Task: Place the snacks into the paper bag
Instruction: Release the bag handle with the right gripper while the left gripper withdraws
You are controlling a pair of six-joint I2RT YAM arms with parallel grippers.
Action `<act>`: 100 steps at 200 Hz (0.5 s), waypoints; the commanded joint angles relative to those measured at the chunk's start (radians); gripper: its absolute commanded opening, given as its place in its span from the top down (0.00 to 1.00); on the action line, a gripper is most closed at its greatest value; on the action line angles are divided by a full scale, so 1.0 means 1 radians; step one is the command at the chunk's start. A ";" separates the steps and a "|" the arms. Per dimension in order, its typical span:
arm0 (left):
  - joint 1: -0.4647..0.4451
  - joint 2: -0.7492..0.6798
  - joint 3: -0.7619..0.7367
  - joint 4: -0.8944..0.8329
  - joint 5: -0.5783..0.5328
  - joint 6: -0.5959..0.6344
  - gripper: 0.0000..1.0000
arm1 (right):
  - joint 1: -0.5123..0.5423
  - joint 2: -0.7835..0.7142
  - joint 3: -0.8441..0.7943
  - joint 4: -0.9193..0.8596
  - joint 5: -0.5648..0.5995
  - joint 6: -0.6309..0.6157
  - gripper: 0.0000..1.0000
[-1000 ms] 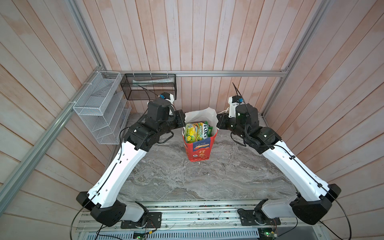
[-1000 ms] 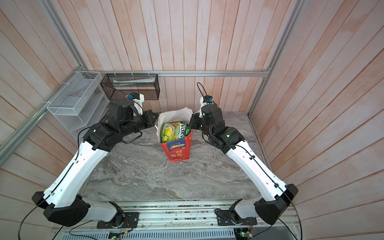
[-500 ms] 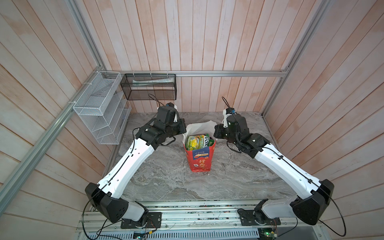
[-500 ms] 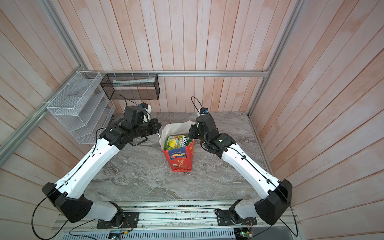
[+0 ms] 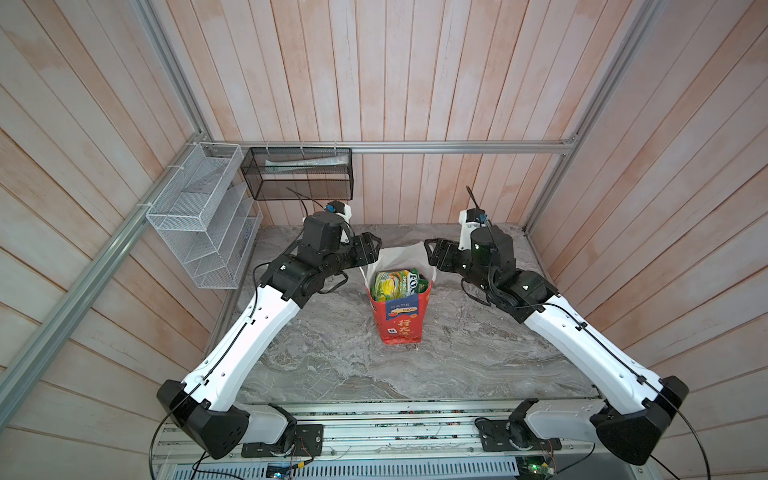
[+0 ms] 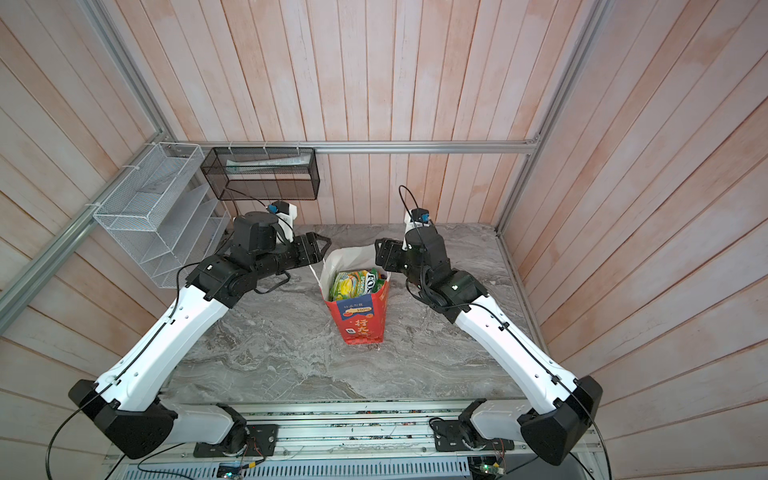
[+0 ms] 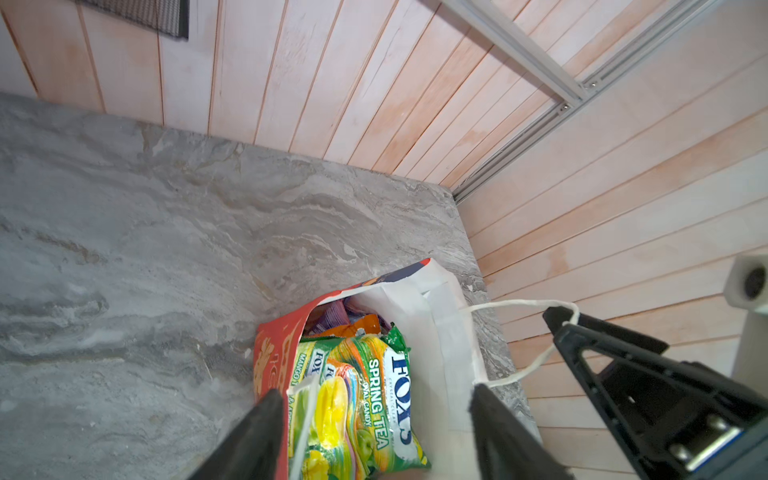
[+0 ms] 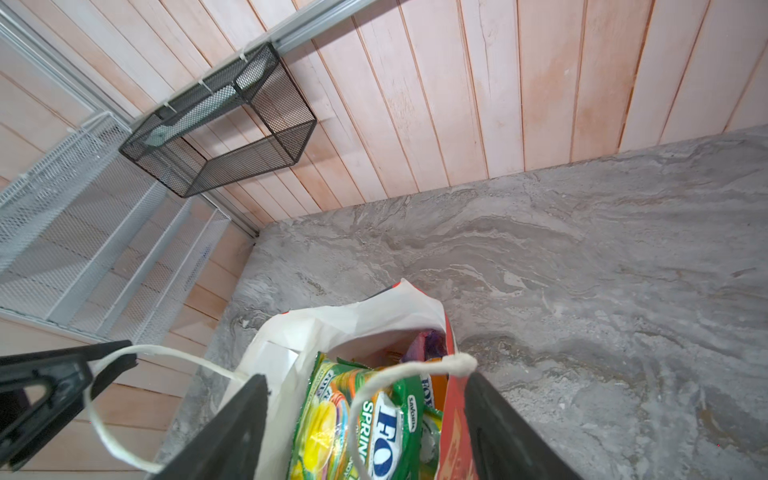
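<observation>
The red paper bag [image 5: 401,328] [image 6: 363,324] stands upright in the middle of the marble table, its mouth open. Several snacks [image 5: 395,284] [image 6: 353,282] fill it; a green FOX'S packet [image 7: 374,386] [image 8: 374,415] lies on top, with orange and purple ones under it. My left gripper [image 5: 368,251] [image 7: 374,415] hovers open over the bag's left rim. My right gripper [image 5: 432,251] [image 8: 365,395] hovers open over the right rim. A white cord handle [image 7: 519,305] hangs on the right gripper's fingertip, another cord [image 8: 174,353] on the left's. Neither is pinched.
A white wire rack [image 5: 199,224] hangs on the left wall and a black mesh basket [image 5: 299,174] on the back wall, both above the table. The marble tabletop [image 5: 332,357] ends at wooden walls on three sides.
The bag hung lifted from both shut grippers, then came down onto the table. Both grippers have since opened and risen a little, with the cords still draped on their tips.
</observation>
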 commanded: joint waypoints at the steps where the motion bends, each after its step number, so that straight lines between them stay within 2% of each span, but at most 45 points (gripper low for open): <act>1: 0.001 -0.069 -0.005 0.032 0.027 0.008 0.00 | -0.004 -0.064 -0.015 -0.004 -0.018 0.031 0.15; 15: 0.001 -0.109 -0.011 0.032 0.020 0.002 0.00 | -0.003 -0.102 -0.021 -0.010 -0.015 0.040 0.02; 49: 0.001 -0.264 -0.096 0.078 -0.059 -0.021 0.00 | -0.006 -0.214 -0.044 -0.011 0.069 0.009 0.02; 79: 0.001 -0.493 -0.378 0.196 -0.196 -0.069 0.00 | -0.007 -0.408 -0.246 0.145 0.212 -0.050 0.02; 100: 0.001 -0.642 -0.551 0.235 -0.388 -0.101 0.00 | -0.016 -0.532 -0.395 0.238 0.308 -0.082 0.02</act>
